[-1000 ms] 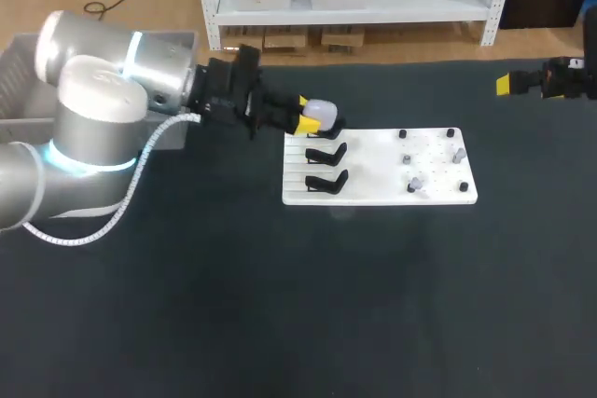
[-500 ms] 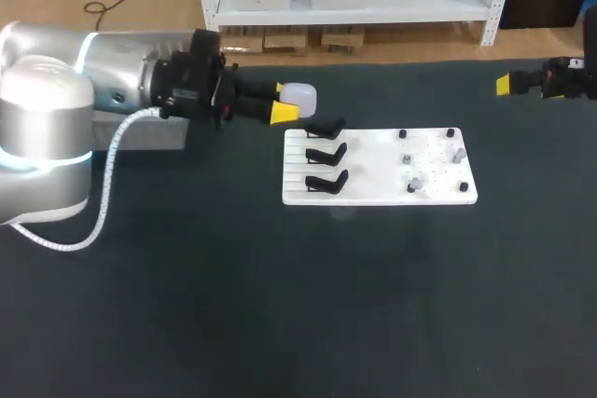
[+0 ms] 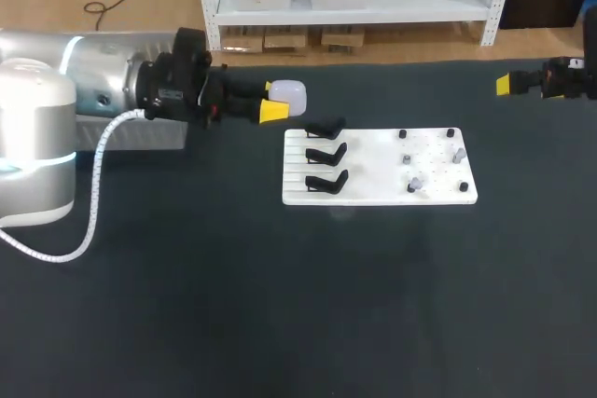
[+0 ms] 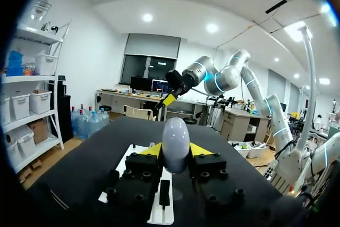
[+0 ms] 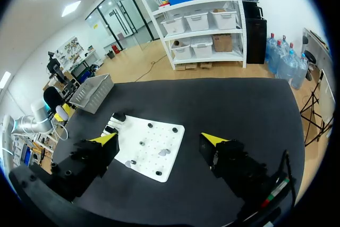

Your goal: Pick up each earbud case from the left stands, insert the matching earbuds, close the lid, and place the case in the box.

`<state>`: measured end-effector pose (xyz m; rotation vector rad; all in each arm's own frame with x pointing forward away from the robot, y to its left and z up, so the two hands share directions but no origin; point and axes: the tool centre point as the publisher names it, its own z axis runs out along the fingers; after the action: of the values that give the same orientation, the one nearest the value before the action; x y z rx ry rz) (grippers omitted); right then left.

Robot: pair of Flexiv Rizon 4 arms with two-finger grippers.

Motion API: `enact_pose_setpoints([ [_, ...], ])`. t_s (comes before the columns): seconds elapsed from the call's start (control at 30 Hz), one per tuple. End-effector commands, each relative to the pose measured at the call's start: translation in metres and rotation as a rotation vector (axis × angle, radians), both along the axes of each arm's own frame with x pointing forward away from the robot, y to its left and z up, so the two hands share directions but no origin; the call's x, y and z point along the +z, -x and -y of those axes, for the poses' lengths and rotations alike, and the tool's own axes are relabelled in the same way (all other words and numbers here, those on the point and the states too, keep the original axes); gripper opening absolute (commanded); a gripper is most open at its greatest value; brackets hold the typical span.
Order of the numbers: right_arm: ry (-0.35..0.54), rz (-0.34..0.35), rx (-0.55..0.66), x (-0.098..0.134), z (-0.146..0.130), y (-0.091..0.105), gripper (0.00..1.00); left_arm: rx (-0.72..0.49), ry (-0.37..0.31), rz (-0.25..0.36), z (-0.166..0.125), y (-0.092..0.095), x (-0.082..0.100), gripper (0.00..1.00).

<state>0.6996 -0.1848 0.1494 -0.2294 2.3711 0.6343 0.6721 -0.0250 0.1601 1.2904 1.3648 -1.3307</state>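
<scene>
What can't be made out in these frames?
- Earbud case lid seam: the left hand covers its sides in head and left wrist views.
- Earbuds on the white board: too small in head view to count or match.
- Box: mostly behind the left arm in head view; inside unseen from right wrist view.

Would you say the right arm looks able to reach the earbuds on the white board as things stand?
Probably yes: the right gripper is open and empty, and only bare table lies between it and the earbuds on the white board.
</scene>
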Motion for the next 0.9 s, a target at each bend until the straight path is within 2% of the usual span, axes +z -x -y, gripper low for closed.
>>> enact_pose_setpoints([
  [0.03,0.001,-0.001,-0.001,0.0,0.0,0.0,1.0,0.004,0.001,0.002,0.0,0.001,0.0,0.0],
  [0.37,0.001,-0.001,-0.001,0.0,0.0,0.0,1.0,0.009,0.005,0.006,0.002,0.003,0.0,0.0],
  [0.5,-0.004,0.018,0.043,0.009,-0.012,0.003,1.0,0.007,-0.007,0.059,0.013,0.009,-0.003,0.0],
  [0.67,0.01,0.034,0.095,0.021,-0.033,0.017,1.0,-0.002,0.013,0.079,0.019,0.012,-0.005,0.0],
  [0.9,0.039,0.035,0.166,0.035,-0.065,0.04,1.0,0.007,0.048,0.07,0.02,0.01,-0.006,0.0],
])
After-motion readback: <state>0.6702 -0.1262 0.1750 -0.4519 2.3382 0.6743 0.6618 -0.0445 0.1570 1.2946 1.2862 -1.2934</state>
